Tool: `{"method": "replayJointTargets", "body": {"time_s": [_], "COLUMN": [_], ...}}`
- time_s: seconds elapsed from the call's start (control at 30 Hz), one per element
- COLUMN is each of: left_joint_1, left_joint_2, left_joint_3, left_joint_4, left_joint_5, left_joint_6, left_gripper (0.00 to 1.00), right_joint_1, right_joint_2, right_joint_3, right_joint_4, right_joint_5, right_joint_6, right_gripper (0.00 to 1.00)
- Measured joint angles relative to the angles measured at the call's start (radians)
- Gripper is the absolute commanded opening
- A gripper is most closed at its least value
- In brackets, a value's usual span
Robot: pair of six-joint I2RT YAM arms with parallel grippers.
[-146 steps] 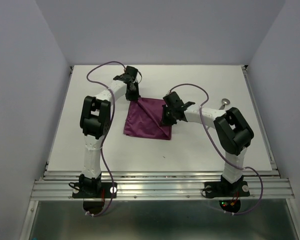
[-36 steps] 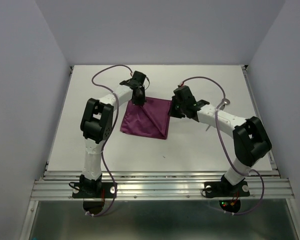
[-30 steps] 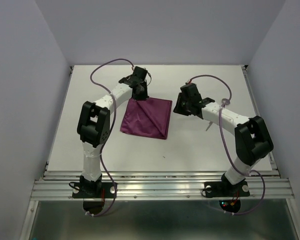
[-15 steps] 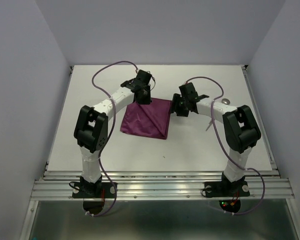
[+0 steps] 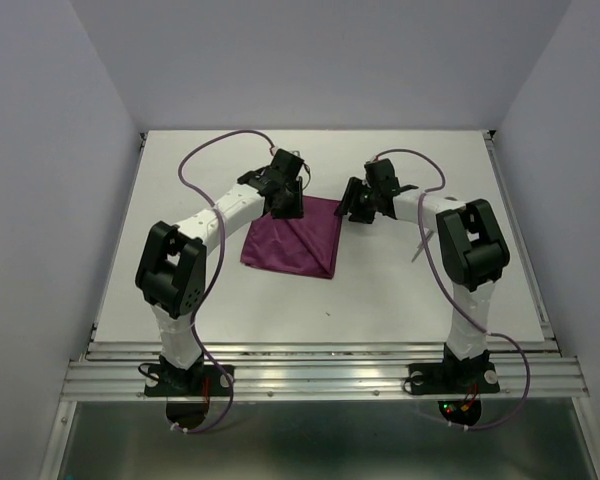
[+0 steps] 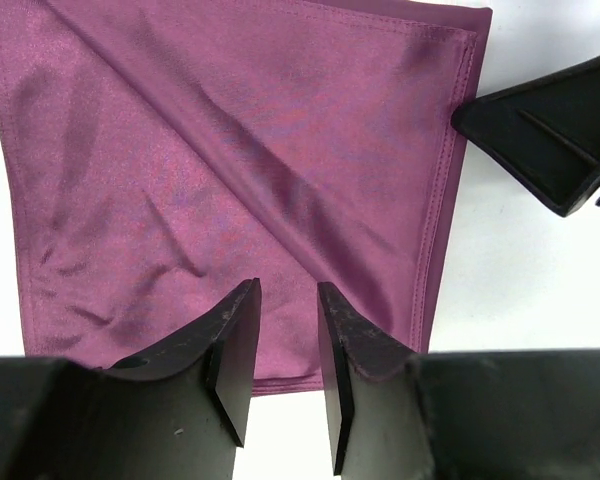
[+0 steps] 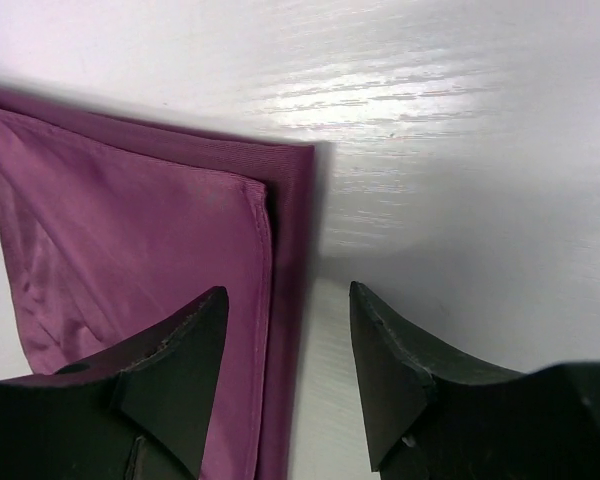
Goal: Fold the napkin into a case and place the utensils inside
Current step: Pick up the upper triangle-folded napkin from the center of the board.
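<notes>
The plum-purple napkin [image 5: 290, 238] lies flat on the white table, folded, with a diagonal crease across it [image 6: 240, 170]. My left gripper [image 5: 286, 198] hovers over it, jaws apart with only cloth and table showing beneath them [image 6: 285, 300]. My right gripper [image 5: 356, 206] is at the napkin's far right corner and open [image 7: 287, 300]. One of its fingers is over the doubled cloth edge [image 7: 270, 260] and the other is over bare table. A thin silver utensil [image 5: 417, 250] lies right of the napkin, beside the right arm. The spoon's bowl is hidden.
The right gripper's black finger [image 6: 545, 140] shows in the left wrist view just past the napkin's corner. The right arm's elbow [image 5: 472, 240] stands over the table's right side. Purple cables [image 5: 215, 150] arc above both arms.
My left gripper has opened and let go of the napkin's far edge, sliding slightly right. The right gripper has opened wider and swung in toward the far right corner. The napkin stays flat.
</notes>
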State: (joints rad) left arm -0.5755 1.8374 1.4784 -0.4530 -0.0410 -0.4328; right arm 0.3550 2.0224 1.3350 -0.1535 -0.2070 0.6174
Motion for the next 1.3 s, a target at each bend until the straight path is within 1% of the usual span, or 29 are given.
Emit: {"method": "replayJointTargets", "body": {"time_s": [0.07,0.17,0.27,0.33,0.4,0.43,0.47,0.5,0.53,0.63,0.67,0.7,0.77,0.8,0.9,0.97,1.1,1.3], "left_joint_1": [0.0,-0.002,-0.008,-0.019,-0.031,-0.038,-0.046,-0.055,-0.064,-0.093,-0.108,-0.123,-0.144,-0.157,-0.193,-0.215,-0.252,-0.278], "left_joint_2": [0.0,0.0,0.0,-0.002,-0.005,-0.008,-0.013,-0.018,-0.023,-0.032,-0.034,-0.034,-0.034,-0.034,-0.034,-0.034,-0.034,-0.034], "left_joint_3": [0.0,0.0,-0.007,-0.027,-0.053,-0.071,-0.085,-0.106,-0.117,-0.141,-0.145,-0.147,-0.151,-0.154,-0.164,-0.167,-0.177,-0.184], "left_joint_4": [0.0,0.0,0.005,0.011,0.018,0.021,0.023,0.03,0.032,0.047,0.053,0.059,0.068,0.071,0.072,0.072,0.071,0.073], "left_joint_5": [-0.005,-0.01,-0.021,-0.031,-0.037,-0.039,-0.039,-0.04,-0.04,-0.047,-0.051,-0.056,-0.06,-0.062,-0.069,-0.077,-0.088,-0.108], "left_joint_6": [-0.002,-0.003,-0.002,-0.002,0.0,0.003,0.005,0.008,0.009,0.019,0.025,0.03,0.037,0.043,0.058,0.066,0.076,0.084], "left_gripper": [0.41,0.41,0.41,0.42,0.44,0.45,0.45,0.48,0.5,0.57,0.62,0.63,0.68,0.73,0.81,0.81,0.76,0.76], "right_joint_1": [0.0,0.0,0.0,0.0,0.0,0.0,0.0,0.0,0.0,0.0,0.0,0.0,0.0,0.0,0.0,0.0,0.0,0.0], "right_joint_2": [0.01,0.034,0.057,0.069,0.075,0.079,0.081,0.081,0.081,0.08,0.08,0.08,0.076,0.072,0.055,0.043,0.013,-0.041], "right_joint_3": [0.008,0.027,0.038,0.04,0.04,0.039,0.035,0.026,0.021,-0.004,-0.011,-0.021,-0.038,-0.05,-0.077,-0.092,-0.113,-0.117], "right_joint_4": [0.008,0.027,0.061,0.082,0.086,0.093,0.1,0.11,0.111,0.149,0.163,0.18,0.201,0.214,0.223,0.222,0.208,0.191], "right_joint_5": [-0.014,-0.035,-0.064,-0.086,-0.093,-0.101,-0.105,-0.109,-0.111,-0.126,-0.131,-0.138,-0.145,-0.147,-0.15,-0.149,-0.146,-0.143], "right_joint_6": [0.004,0.011,0.026,0.039,0.048,0.053,0.058,0.065,0.069,0.089,0.096,0.104,0.116,0.124,0.139,0.145,0.15,0.151], "right_gripper": [0.54,0.49,0.4,0.3,0.24,0.17,0.15,0.1,0.08,0.05,0.04,0.03,0.02,0.01,0.01,0.01,0.01,0.01]}}
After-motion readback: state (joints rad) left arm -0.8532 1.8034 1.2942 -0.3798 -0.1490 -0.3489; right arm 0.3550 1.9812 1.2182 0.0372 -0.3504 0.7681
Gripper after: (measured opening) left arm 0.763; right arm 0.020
